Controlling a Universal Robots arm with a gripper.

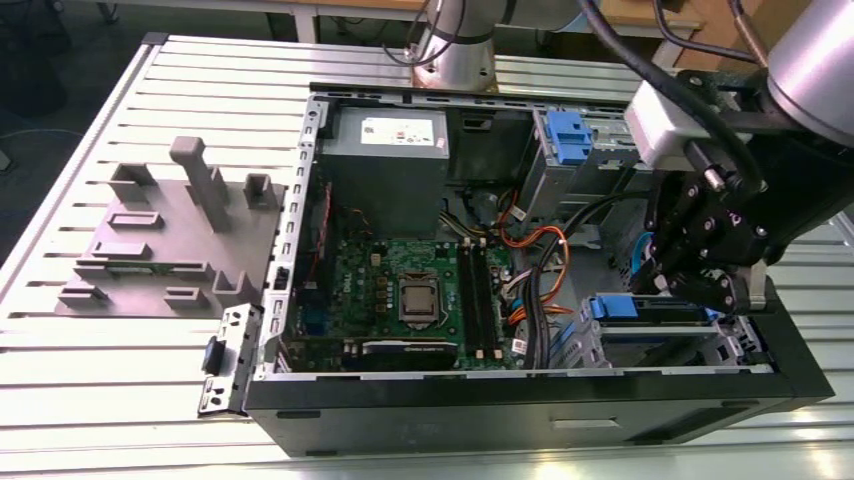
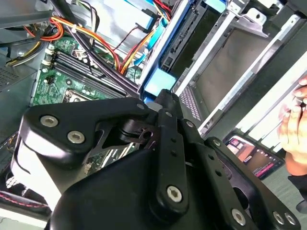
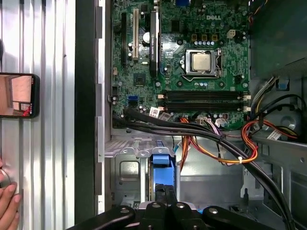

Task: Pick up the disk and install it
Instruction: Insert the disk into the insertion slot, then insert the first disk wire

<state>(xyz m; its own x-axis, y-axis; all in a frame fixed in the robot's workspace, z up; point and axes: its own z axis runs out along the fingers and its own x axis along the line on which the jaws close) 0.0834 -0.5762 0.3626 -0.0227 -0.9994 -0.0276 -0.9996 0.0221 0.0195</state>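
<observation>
Gripper (image 1: pixel 711 285) hangs over the drive bay at the exterior view's right of the open computer case (image 1: pixel 534 400), right above the disk (image 1: pixel 641 308), whose blue carrier sits edge-up in the bay's slot; in the first wrist view the blue edge (image 3: pixel 162 175) lies between the fingers, though I cannot tell whether they grip it. Orange and black cables (image 3: pixel 206 143) run just beside the bay, with the motherboard (image 1: pixel 414 290) past them. One more blue carrier (image 1: pixel 570 135) sits in the upper bay. A hand (image 3: pixel 7 203) rests on the table near a phone (image 3: pixel 18 95).
</observation>
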